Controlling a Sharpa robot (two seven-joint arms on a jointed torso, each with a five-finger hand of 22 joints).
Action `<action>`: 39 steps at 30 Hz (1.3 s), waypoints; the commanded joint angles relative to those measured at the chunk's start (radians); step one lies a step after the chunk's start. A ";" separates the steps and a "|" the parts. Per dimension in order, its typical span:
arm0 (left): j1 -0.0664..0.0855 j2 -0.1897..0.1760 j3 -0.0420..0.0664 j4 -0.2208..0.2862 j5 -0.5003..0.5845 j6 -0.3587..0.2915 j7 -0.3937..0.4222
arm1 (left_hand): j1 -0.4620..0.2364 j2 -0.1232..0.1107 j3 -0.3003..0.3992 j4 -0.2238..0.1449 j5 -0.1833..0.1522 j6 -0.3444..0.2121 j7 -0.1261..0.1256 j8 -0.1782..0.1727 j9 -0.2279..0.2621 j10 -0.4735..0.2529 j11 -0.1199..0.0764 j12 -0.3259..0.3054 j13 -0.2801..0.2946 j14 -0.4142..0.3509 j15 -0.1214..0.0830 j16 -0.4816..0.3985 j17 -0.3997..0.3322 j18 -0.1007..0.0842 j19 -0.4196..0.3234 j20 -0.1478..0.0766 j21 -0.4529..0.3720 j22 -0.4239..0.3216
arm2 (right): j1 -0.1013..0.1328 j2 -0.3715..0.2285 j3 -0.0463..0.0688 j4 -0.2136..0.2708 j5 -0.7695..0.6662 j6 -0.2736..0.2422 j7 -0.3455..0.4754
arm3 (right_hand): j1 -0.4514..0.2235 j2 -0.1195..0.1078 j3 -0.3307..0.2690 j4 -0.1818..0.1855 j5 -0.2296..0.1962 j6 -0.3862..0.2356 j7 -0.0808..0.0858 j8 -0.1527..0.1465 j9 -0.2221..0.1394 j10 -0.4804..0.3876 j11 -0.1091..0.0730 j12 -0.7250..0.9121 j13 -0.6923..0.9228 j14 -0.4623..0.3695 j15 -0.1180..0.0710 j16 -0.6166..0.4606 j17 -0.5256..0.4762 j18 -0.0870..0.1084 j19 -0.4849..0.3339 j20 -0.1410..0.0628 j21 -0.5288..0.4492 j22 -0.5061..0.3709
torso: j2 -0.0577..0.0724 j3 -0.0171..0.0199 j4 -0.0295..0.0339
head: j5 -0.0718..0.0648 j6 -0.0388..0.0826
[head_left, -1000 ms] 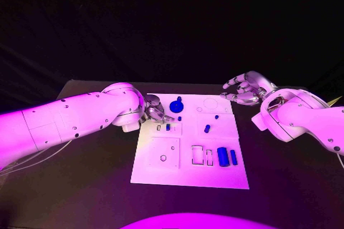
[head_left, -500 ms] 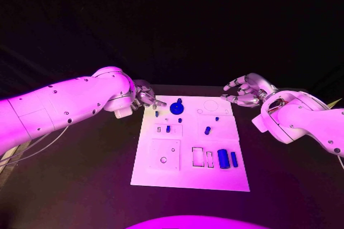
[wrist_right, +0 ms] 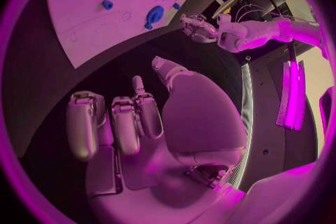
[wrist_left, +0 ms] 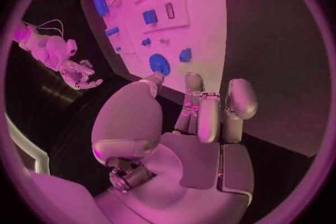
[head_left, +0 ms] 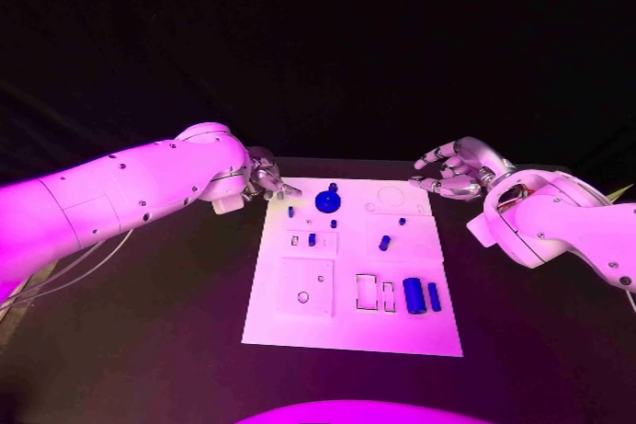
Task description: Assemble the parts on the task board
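The white task board [head_left: 347, 325] lies in the middle of the black table. On its far part stands a round blue disc with a knob [head_left: 327, 200], with several small blue parts [head_left: 383, 243] just nearer. A thick blue block [head_left: 414, 295] and a thin one [head_left: 434, 295] sit in the near right part. My left hand [head_left: 266, 183] hovers off the board's far left corner and holds nothing; in the left wrist view its fingers [wrist_left: 210, 112] point at the disc [wrist_left: 159, 63]. My right hand [head_left: 450, 171] hangs off the far right corner, fingers apart and empty.
Bare black table [head_left: 146, 350] surrounds the board on both sides and in front. Empty slots [head_left: 365, 289] are cut into the near half of the board. A thin pale strip [head_left: 618, 192] lies at the table's right edge.
My left hand has moved off the board's upper left area and drawn back past its far left corner, uncovering a small blue part there. The right hand has barely moved.
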 commanded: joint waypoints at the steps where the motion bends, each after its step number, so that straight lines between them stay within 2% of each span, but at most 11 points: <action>1: 0.001 0.014 -0.006 -0.018 -0.032 0.027 0.016 | 0.018 0.001 -0.015 0.000 0.003 -0.009 0.007 -0.015 -0.015 -0.019 0.006 -0.014 -0.015 0.023 0.012 -0.005 0.089 0.013 -0.003 0.008 -0.009 -0.004 | -0.001 0.000 0.001 0.001 -0.002 -0.001 0.013 | -0.007 0.000 0.000 0.008 0.004 0.003 -0.003 0.006 -0.001 -0.005 0.000 -0.005 0.122 0.104 0.000 0.006 0.263 0.007 0.023 0.003 -0.005 0.170 | 0.000 -0.0008 0.0009 | 0.001 -0.003; 3: 0.000 0.024 -0.012 -0.029 -0.036 0.035 0.017 | 0.033 0.006 -0.031 0.001 0.003 -0.037 0.011 -0.048 -0.041 -0.042 0.010 -0.030 -0.037 0.023 0.016 -0.005 0.089 0.013 -0.003 0.012 -0.011 -0.005 | -0.001 0.000 0.001 0.001 -0.002 -0.001 0.013 | -0.007 0.000 0.000 0.008 0.004 0.003 -0.003 0.006 -0.001 -0.005 0.000 -0.005 0.122 0.104 0.000 0.006 0.263 0.007 0.023 0.003 -0.005 0.170 | 0.000 -0.0008 0.0001 | 0.004 -0.003; 7: -0.004 0.042 -0.027 -0.053 -0.036 0.052 0.019 | 0.035 0.008 -0.034 0.001 0.003 -0.037 0.012 -0.051 -0.045 -0.040 0.010 -0.028 -0.036 0.025 0.016 -0.001 0.094 0.013 0.000 0.012 -0.010 -0.002 | -0.001 0.001 0.001 0.001 -0.002 -0.001 0.014 | -0.007 0.000 0.000 0.008 0.004 0.003 -0.003 0.006 -0.001 -0.005 0.000 -0.005 0.122 0.104 0.000 0.006 0.263 0.007 0.023 0.003 -0.005 0.170 | 0.002 -0.0010 -0.0010 | 0.004 -0.003; 11: -0.009 0.055 -0.034 -0.071 -0.034 0.060 0.019 | 0.034 0.011 -0.038 0.002 0.003 -0.034 0.013 -0.054 -0.049 -0.038 0.011 -0.026 -0.033 0.029 0.017 0.004 0.101 0.011 0.005 0.013 -0.007 0.004 | -0.001 0.001 0.001 0.001 -0.002 -0.001 0.014 | -0.007 0.000 0.000 0.008 0.004 0.003 -0.003 0.006 -0.001 -0.005 0.000 -0.005 0.122 0.104 0.000 0.006 0.263 0.007 0.023 0.003 -0.005 0.170 | 0.000 0.0003 -0.0014 | 0.003 -0.006; 13: -0.012 0.058 -0.036 -0.075 -0.033 0.059 0.019 | 0.031 0.017 -0.044 0.002 0.003 -0.029 0.015 -0.057 -0.055 -0.036 0.012 -0.024 -0.034 0.031 0.018 0.006 0.103 0.011 0.008 0.013 -0.006 0.007 | -0.001 0.002 0.001 0.001 -0.002 -0.001 0.014 | -0.007 0.000 0.000 0.008 0.004 0.003 -0.003 0.006 -0.001 -0.005 0.000 -0.005 0.122 0.104 0.000 0.006 0.263 0.007 0.023 0.003 -0.005 0.170 | 0.001 -0.0004 -0.0017 | 0.003 -0.006; 25: -0.015 0.060 -0.039 -0.075 -0.017 0.056 0.019 | 0.006 0.048 -0.089 0.002 0.003 0.011 0.013 -0.060 -0.081 -0.013 0.012 -0.004 -0.019 0.041 0.018 0.021 0.121 0.006 0.029 0.015 0.007 0.032 | -0.001 0.003 0.000 -0.001 -0.003 0.000 0.014 | -0.007 0.000 0.001 0.008 0.004 0.002 -0.004 0.007 -0.001 -0.004 -0.001 -0.005 0.122 0.104 0.000 0.006 0.263 0.007 0.023 0.003 -0.006 0.170 | -0.001 0.0012 -0.0007 | 0.005 -0.012; 27: -0.016 0.059 -0.039 -0.075 -0.012 0.060 0.019 | 0.016 0.058 -0.100 0.002 0.003 0.036 0.007 -0.050 -0.083 -0.005 0.007 0.003 -0.015 0.044 0.015 0.025 0.126 0.005 0.034 0.014 0.010 0.038 | -0.001 0.004 0.000 -0.001 -0.003 0.001 0.013 | -0.007 0.000 0.001 0.008 0.004 0.002 -0.004 0.007 -0.001 -0.004 -0.001 -0.005 0.122 0.104 0.000 0.006 0.263 0.007 0.023 0.003 -0.006 0.170 | -0.001 0.0011 -0.0008 | 0.006 -0.010; 34: -0.016 0.058 -0.039 -0.074 0.005 0.066 0.019 | 0.062 0.082 -0.103 0.000 0.004 0.066 -0.006 -0.026 -0.074 0.003 -0.004 0.008 -0.012 0.045 0.006 0.027 0.128 0.005 0.037 0.009 0.012 0.043 | -0.003 0.005 0.000 -0.003 -0.003 0.002 0.013 | -0.007 0.000 0.001 0.008 0.004 0.002 -0.004 0.007 -0.001 -0.004 -0.001 -0.005 0.122 0.104 0.000 0.006 0.263 0.007 0.023 0.003 -0.006 0.170 | -0.002 0.0026 -0.0004 | 0.008 -0.010; 39: -0.016 0.059 -0.039 -0.074 0.011 0.055 0.020 | 0.085 0.088 -0.101 -0.001 0.004 0.073 -0.011 -0.015 -0.068 0.019 -0.009 0.023 0.006 0.048 0.002 0.031 0.134 0.002 0.046 0.006 0.017 0.054 | -0.004 0.006 0.000 -0.003 -0.003 0.002 0.013 | -0.007 0.000 0.001 0.008 0.004 0.002 -0.004 0.007 -0.001 -0.004 -0.001 -0.005 0.122 0.104 0.000 0.006 0.263 0.007 0.023 0.003 -0.006 0.170 | -0.001 0.0023 -0.0010 | 0.006 -0.011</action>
